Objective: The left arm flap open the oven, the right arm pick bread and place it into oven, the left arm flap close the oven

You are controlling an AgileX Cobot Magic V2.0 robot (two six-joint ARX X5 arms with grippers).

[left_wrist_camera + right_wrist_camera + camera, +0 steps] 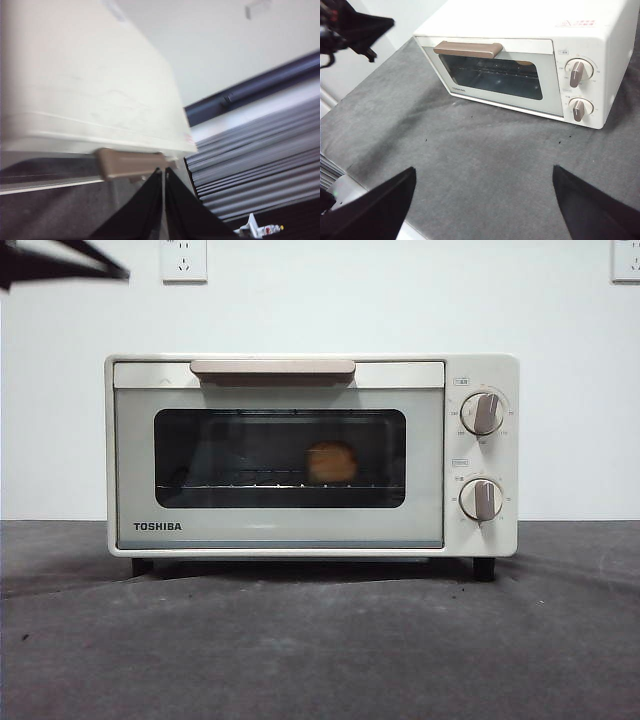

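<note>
Right gripper (482, 200): two black jaws spread wide, holding nothing, hanging over the dark grey table cloth (485, 155), well in front of the oven.

Cream-white boxy TOSHIBA toaster oven (480, 370): door shut; beige bar handle (272, 370) runs level along the door's top edge.

Small golden-orange bread bun (332, 462): inside, on the wire rack (230, 483), behind the dark glass.

Left gripper (163, 175): black tapered jaws pressed together, tips higher than the handle and off to its left, nearer the oven than the right. Task looks complete.

Front view faces the oven (310, 455) level; the right wrist view looks down, the left almost level — all share it.
</note>
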